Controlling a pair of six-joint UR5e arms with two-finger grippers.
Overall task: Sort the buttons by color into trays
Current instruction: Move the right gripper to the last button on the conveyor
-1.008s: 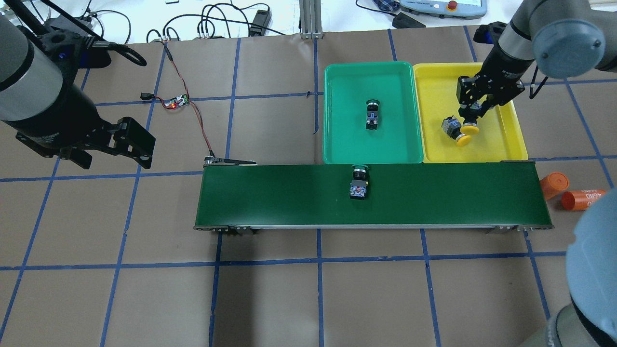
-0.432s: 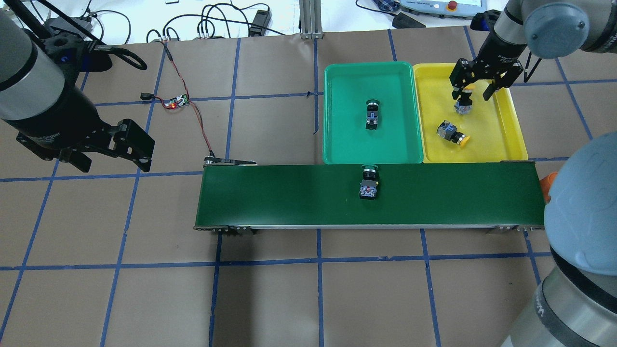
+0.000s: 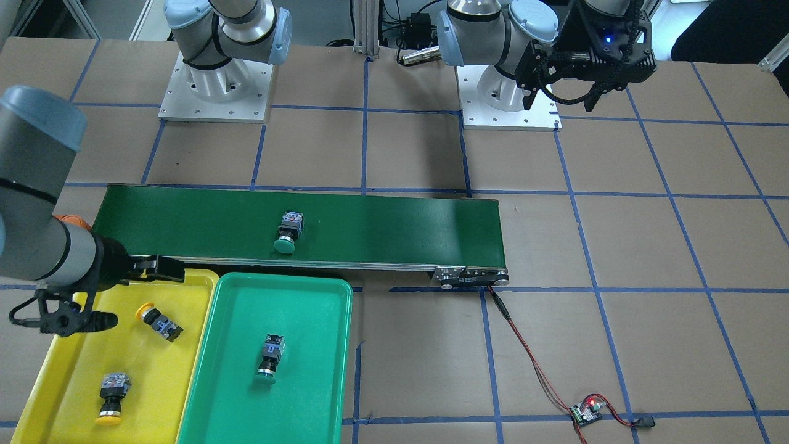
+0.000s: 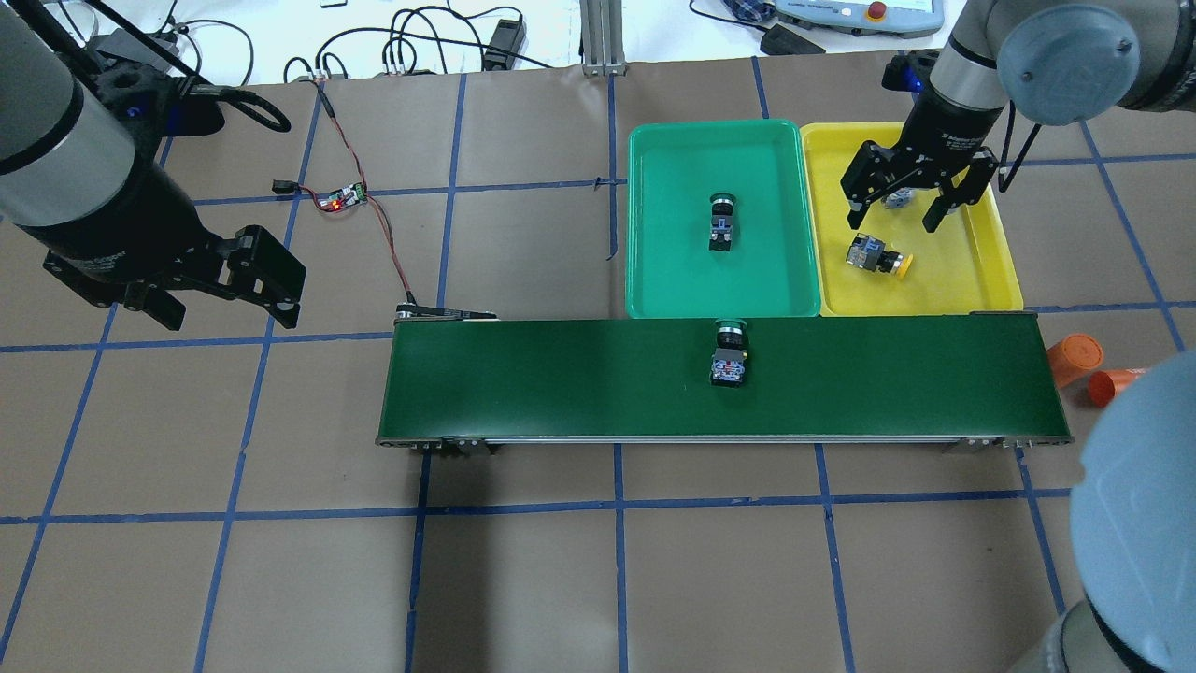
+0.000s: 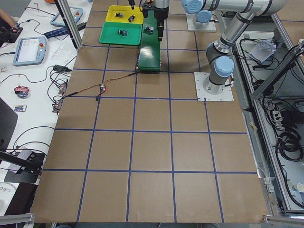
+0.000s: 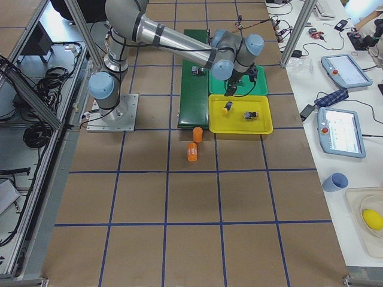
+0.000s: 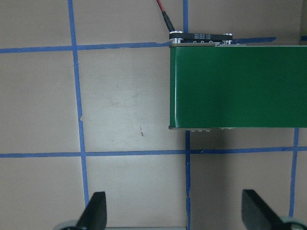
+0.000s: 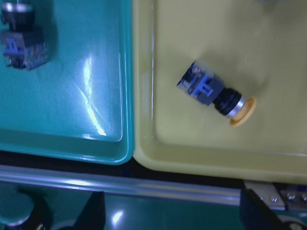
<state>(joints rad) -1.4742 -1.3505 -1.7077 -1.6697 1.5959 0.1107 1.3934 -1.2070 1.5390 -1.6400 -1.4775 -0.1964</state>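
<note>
The green tray [image 4: 673, 280] holds one green-capped button [image 4: 721, 222]. A second green button [image 4: 729, 353] lies on the dark conveyor belt [image 4: 561, 383], just in front of that tray. The yellow tray [image 4: 972, 271] holds two yellow buttons. One yellow button [image 4: 876, 257] lies on its side; the other [image 4: 899, 196] is partly hidden behind my right gripper [image 4: 892, 222] and shows plainly in the front view [image 3: 113, 391]. The right gripper is open and empty above the yellow tray. My left gripper [image 4: 224, 290] is open and empty, off the belt's left end [image 7: 240, 86].
Two orange cylinders [image 4: 1074, 360] lie on the table past the belt's right end. A small circuit board with a red light [image 4: 341, 198] and its wires sit at the back left. The trays stand side by side against the belt's far edge.
My right gripper has opened and left the second yellow button in the yellow tray, then shifted towards the belt. The green button on the belt has travelled right. The left arm barely moved.
</note>
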